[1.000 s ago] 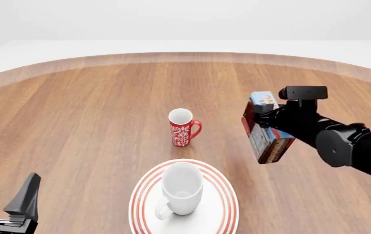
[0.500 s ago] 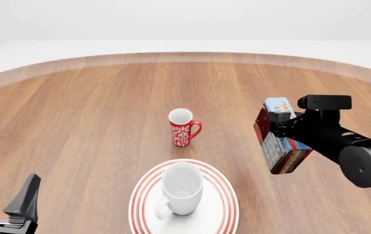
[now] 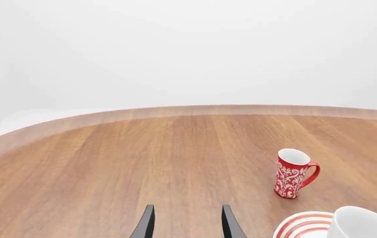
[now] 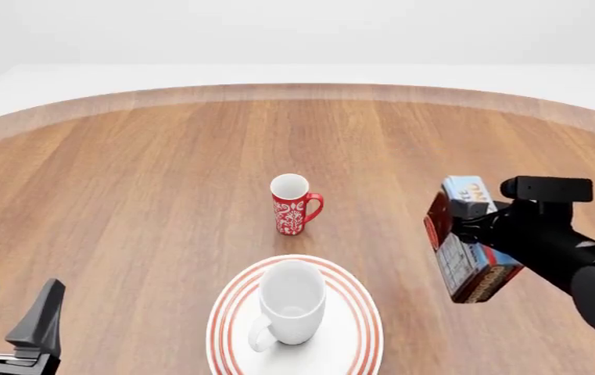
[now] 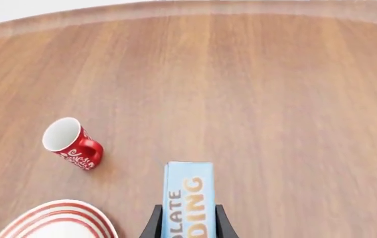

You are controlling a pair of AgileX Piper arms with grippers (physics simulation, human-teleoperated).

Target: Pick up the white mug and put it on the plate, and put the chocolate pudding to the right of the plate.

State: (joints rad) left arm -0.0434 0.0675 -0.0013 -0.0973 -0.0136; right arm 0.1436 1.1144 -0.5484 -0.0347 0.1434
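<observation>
The white mug (image 4: pixel 291 302) stands upright on the plate (image 4: pixel 361 328), handle toward the front left; its rim also shows in the left wrist view (image 3: pixel 362 225) on the plate (image 3: pixel 302 225). My right gripper (image 4: pixel 462 234) is shut on the chocolate pudding (image 4: pixel 467 258), held tilted above the table to the right of the plate. The right wrist view shows the chocolate pudding (image 5: pixel 187 198) between the fingers (image 5: pixel 153 225), with the plate (image 5: pixel 63 218) off to one side. My left gripper (image 4: pixel 10 314) stands open at the front left, apart from everything, and nothing lies between its fingers (image 3: pixel 145 225).
A slim red mug (image 4: pixel 294 205) with a white pattern stands behind the plate near the table's middle; the same red mug appears in the left wrist view (image 3: pixel 293 173) and the right wrist view (image 5: pixel 71 144). The round wooden table's far edge (image 4: pixel 297 90) curves across the back.
My right gripper has carried the chocolate pudding rightward and toward the front, lower over the table. The left gripper, white mug and plate have not moved.
</observation>
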